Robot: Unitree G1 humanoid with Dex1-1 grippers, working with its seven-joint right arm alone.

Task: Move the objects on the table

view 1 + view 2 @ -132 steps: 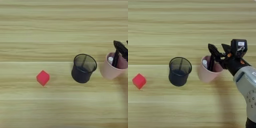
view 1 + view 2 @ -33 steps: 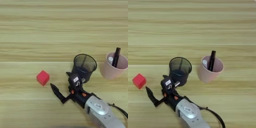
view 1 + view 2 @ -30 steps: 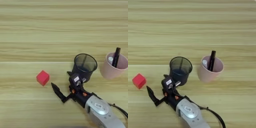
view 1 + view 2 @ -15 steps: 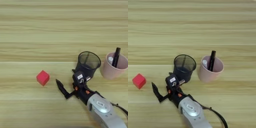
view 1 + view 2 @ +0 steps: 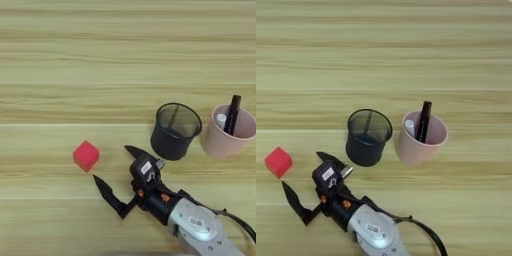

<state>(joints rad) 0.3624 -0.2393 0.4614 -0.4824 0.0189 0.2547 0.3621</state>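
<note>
The small red cube (image 5: pixel 86 155) lies on the tan wooden table (image 5: pixel 100 60), left of centre. My right gripper (image 5: pixel 111 163) is just right of the cube and apart from it. It is open, one black finger pointing toward the cube's upper side and the other splayed down-left, with nothing between them. The slim black pen (image 5: pixel 231 115) stands tilted inside a pink cup (image 5: pixel 225 140) at the right. In the right eye view the cube (image 5: pixel 278 162) is near the left edge, with the gripper (image 5: pixel 301 169) beside it.
A black mesh cup (image 5: pixel 175 131) stands just behind my forearm (image 5: pixel 192 225), close to the pink cup's left side. A small white item (image 5: pixel 220 119) also sits in the pink cup. The forearm enters from the bottom edge.
The pen, held at the pink cup 4.4 s ago, now stands in it. Over the last second the black mesh cup shifted slightly right and the open gripper moved left toward the cube.
</note>
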